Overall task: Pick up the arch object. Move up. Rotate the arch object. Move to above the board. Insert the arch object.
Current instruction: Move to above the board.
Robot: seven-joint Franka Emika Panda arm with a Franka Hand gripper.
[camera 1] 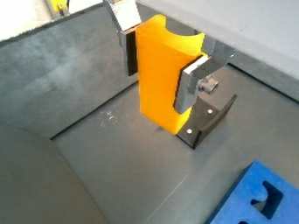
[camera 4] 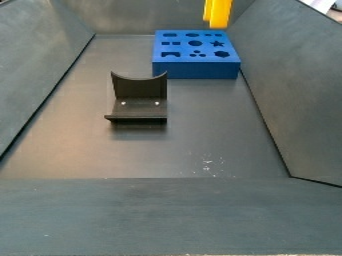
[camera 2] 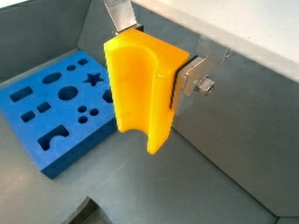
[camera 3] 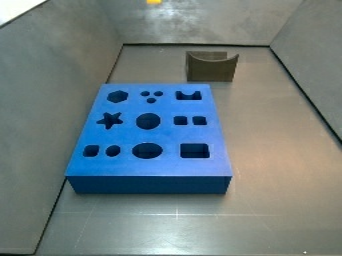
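Note:
My gripper is shut on the arch object, a bright yellow-orange block with a curved notch. It is clamped between the two silver fingers and hangs upright, well above the floor. In both wrist views the arch object fills the middle. The side views show only a sliver of the arch object at the frame edge, and the gripper itself is cut off. The blue board with shaped cut-outs lies flat on the floor, seen also in a wrist view beside and below the block.
The dark fixture stands on the floor apart from the board and shows below the held block in a wrist view. Sloping grey walls enclose the floor on all sides.

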